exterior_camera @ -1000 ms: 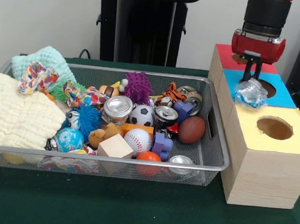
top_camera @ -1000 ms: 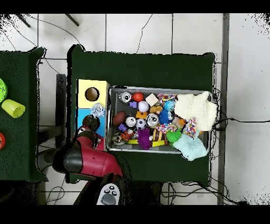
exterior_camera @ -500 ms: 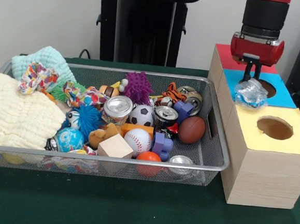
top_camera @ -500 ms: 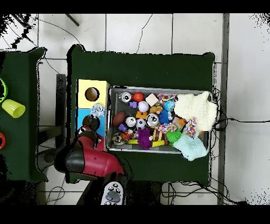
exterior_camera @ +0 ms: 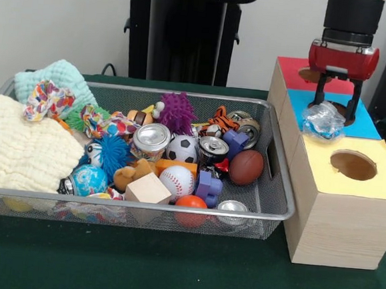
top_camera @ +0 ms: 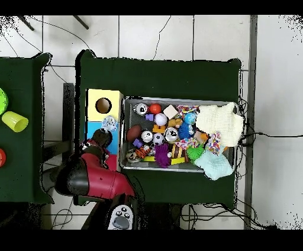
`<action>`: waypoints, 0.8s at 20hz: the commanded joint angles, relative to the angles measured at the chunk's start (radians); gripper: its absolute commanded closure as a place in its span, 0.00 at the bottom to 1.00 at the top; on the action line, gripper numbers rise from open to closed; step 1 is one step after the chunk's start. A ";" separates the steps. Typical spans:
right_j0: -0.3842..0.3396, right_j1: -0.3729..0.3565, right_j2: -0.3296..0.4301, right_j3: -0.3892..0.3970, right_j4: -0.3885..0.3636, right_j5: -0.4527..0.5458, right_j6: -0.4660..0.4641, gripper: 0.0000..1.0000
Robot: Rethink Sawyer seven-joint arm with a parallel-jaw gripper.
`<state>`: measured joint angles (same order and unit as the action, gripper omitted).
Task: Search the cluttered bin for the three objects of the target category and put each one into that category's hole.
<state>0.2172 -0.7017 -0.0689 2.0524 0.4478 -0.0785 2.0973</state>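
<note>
**Presently: crumpled plastic on the blue panel, pincer spread behind it**

Item 1. Crumpled clear plastic piece (exterior_camera: 322, 120), with blue showing through; rests on the blue panel (exterior_camera: 368, 126) of the sorting box (exterior_camera: 338, 216), at the near-left rim of that panel's hole (exterior_camera: 346, 114). Whether any of it overhangs the hole cannot be told. In the overhead view it shows only as a pale blob (top_camera: 109, 124).

Item 2. Gripper (exterior_camera: 335, 102), red body with black fingers (exterior_camera: 318, 93), spread apart and holding nothing; the tips stand just behind the plastic, one to each side of the hole. Contact with the plastic cannot be made out. The arm is cut off by the top edge in the front view; from overhead it covers the red panel.

Item 3. Sorting box, wooden sides, three top panels: red (exterior_camera: 292, 73) farthest, its hole largely hidden behind the gripper; blue in the middle; yellow (exterior_camera: 351, 177) nearest, with an open hole (exterior_camera: 353, 164).

Item 4. Wire-mesh bin (exterior_camera: 134, 209), just beside the box. Contents, heaped and overlapping: brown football (exterior_camera: 247, 167), baseball (exterior_camera: 177, 181), soccer ball (exterior_camera: 181, 148), orange ball (exterior_camera: 192, 202) partly behind the rim, two upright cans (exterior_camera: 152, 139) (exterior_camera: 213, 148), wooden block (exterior_camera: 148, 189), purple spiky ball (exterior_camera: 178, 112), blue spiky ball (exterior_camera: 114, 152), globe ball (exterior_camera: 90, 179), cream cloth (exterior_camera: 22, 148), mint cloth (exterior_camera: 54, 79). Several smaller things beneath are possibly toys, not identifiable.
</note>
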 commanded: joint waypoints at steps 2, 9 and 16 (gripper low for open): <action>-0.043 0.015 0.052 0.082 0.024 0.033 0.232 0.00; -0.044 0.017 0.049 0.075 0.012 0.018 0.219 0.00; -0.020 0.009 0.034 0.073 0.048 0.052 0.233 1.00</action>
<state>0.2086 -0.7069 -0.0659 2.0818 0.4486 -0.0793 2.0973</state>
